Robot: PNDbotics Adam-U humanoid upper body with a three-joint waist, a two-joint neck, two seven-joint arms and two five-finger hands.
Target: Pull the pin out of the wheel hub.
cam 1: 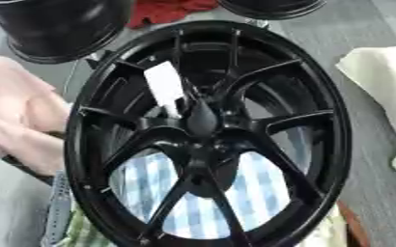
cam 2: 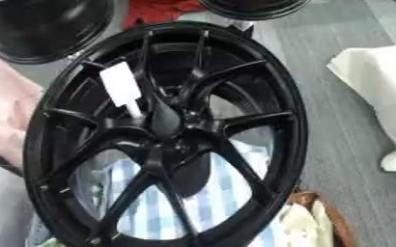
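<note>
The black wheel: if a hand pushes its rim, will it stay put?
The black wheel looks rigid and heavy, so it probably won't flex. It seems tilted over the checked cloth, so it may rock. Its glossy spokes could be slippery.

Glossy black wheel hub, white tag, blue-and-white checked cloth, red cloth.

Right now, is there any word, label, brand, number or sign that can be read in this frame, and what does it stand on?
None can be read.
White tag on the black wheel hub: it shows blank, with no print that can be made out.
Second black wheel, far left: no markings visible.
</note>
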